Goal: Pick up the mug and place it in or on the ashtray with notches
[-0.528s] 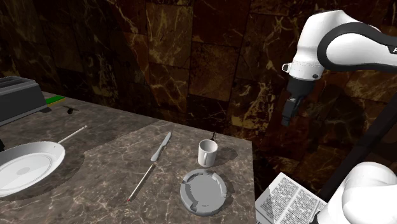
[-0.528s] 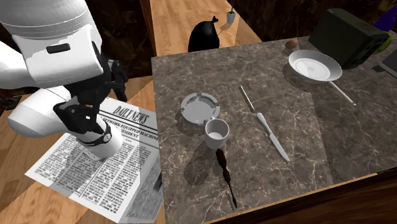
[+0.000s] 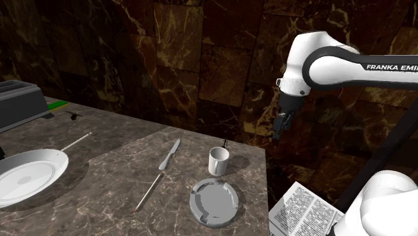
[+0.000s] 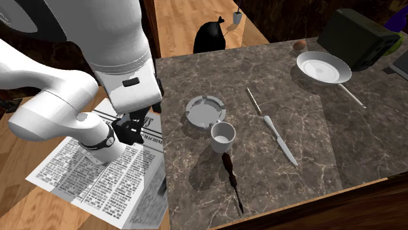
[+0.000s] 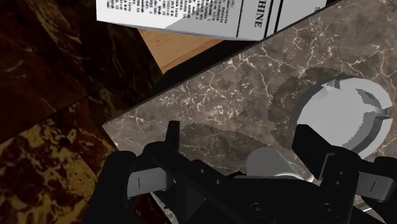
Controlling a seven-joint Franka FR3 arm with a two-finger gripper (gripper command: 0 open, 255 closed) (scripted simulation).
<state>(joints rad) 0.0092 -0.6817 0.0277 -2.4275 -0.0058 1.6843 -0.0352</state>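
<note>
A plain white mug [image 3: 218, 161] stands upright near the marble table's edge, just behind the round grey notched ashtray [image 3: 214, 202]. In the second exterior view the mug [image 4: 222, 136] sits close beside the ashtray [image 4: 204, 110]. My black gripper [image 3: 284, 123] hangs high in the air, above and to the shoulder view's right of the mug, past the table's edge. From the wrist, the gripper [image 5: 238, 132] is open with nothing between its fingers. The mug [image 5: 270, 163] lies far below them and the ashtray [image 5: 347, 118] next to it.
On the table lie a knife [image 3: 170, 153], a thin pencil-like stick [image 3: 149, 191], a white frying pan, a dark toaster [image 3: 20, 104] and a dark screwdriver [image 4: 232, 176]. A newspaper [image 4: 104, 163] lies on the wooden floor beside the table. A dark marble wall [image 3: 201, 60] stands behind.
The arm has swung toward the table, carrying the gripper to the shoulder view's left, nearer the mug. The mug and ashtray have not moved.
</note>
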